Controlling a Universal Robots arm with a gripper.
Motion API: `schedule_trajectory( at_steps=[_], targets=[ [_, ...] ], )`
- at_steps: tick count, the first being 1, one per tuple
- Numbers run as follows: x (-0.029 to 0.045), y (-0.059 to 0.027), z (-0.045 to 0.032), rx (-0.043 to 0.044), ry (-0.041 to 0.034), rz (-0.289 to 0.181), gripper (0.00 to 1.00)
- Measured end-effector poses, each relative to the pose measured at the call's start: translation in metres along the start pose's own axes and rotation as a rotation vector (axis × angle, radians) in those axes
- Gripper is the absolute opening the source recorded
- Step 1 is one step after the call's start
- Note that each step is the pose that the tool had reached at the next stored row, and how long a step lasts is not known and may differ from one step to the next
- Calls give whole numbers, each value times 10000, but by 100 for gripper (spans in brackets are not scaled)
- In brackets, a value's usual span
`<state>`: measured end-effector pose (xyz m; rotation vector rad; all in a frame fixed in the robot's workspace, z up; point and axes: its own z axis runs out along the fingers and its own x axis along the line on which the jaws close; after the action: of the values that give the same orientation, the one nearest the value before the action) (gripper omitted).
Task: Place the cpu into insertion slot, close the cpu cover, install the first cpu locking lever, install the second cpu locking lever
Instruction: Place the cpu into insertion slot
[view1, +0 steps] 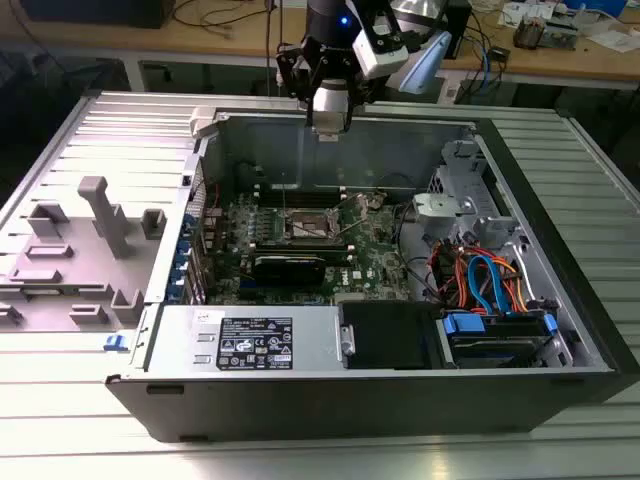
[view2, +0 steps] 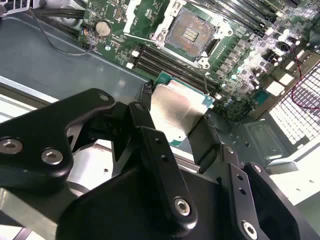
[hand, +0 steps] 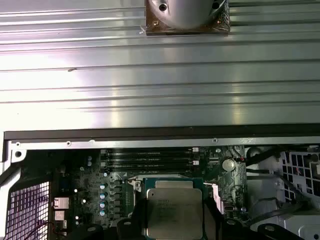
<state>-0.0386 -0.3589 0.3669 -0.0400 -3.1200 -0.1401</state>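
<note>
My gripper (view1: 328, 118) hangs above the back wall of the open computer case, well above the green motherboard (view1: 372, 250). It is shut on the cpu (view2: 177, 107), a flat square chip with a silvery top, held by two opposite edges between the black fingers (view2: 145, 102). The cpu (hand: 175, 210) also shows in the first wrist view, held level over the board. The insertion slot (view2: 192, 32) lies bare with its dark contact field showing; in the exterior view the slot (view1: 305, 228) sits mid-board. The cpu cover (view2: 142, 17) is swung open beside the slot.
Black memory slots (view2: 165, 62) run beside the socket. A black drive box (view1: 390, 335) and a bundle of blue and orange cables (view1: 485, 275) fill the case's near right. A grey plastic parts holder rests on the ribbed table at the exterior view's left.
</note>
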Motion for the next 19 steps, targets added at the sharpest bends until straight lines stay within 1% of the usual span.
schedule_trajectory(
  at_steps=[5, 10, 19],
  targets=[
    [0, -2, -1, 1, 0, 1, 54],
    [-1, -25, -1, 12, -1, 1, 54],
    [-1, -27, -2, 13, -1, 0, 54]
  ],
)
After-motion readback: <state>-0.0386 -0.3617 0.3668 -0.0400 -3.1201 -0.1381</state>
